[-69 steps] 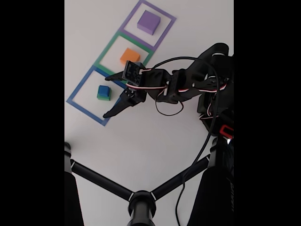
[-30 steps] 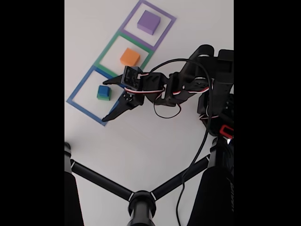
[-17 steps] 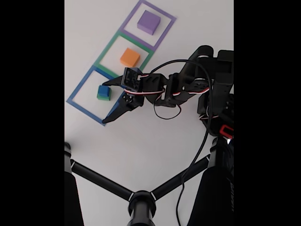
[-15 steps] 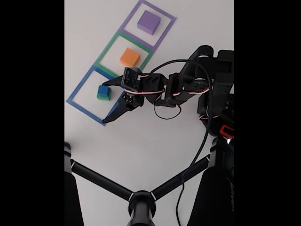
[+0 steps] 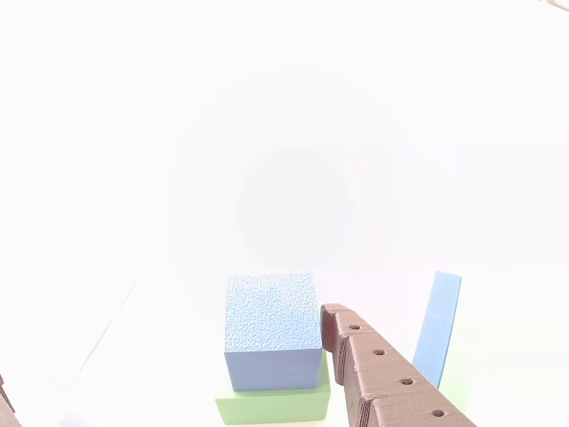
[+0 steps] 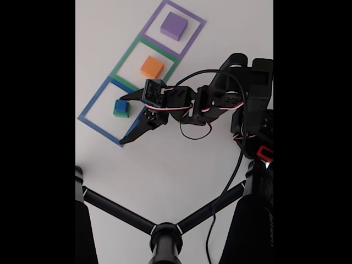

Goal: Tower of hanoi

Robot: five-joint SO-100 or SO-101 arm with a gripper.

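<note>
A small blue cube (image 6: 121,104) sits stacked on a green block (image 6: 120,114) inside the blue taped square (image 6: 88,108) at the white table's (image 6: 165,165) left edge in the fixed view. The gripper (image 6: 124,119) stands spread wide, one finger beside the stack, grasping nothing. The other view shows the cube's grainy texture (image 5: 271,325) and the brown ridged finger (image 5: 373,374) just beside it.

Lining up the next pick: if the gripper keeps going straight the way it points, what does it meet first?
Most likely the small blue cube stacked on the green block; the open gripper points at that stack, one finger already alongside it. Depth is uncertain.
</note>
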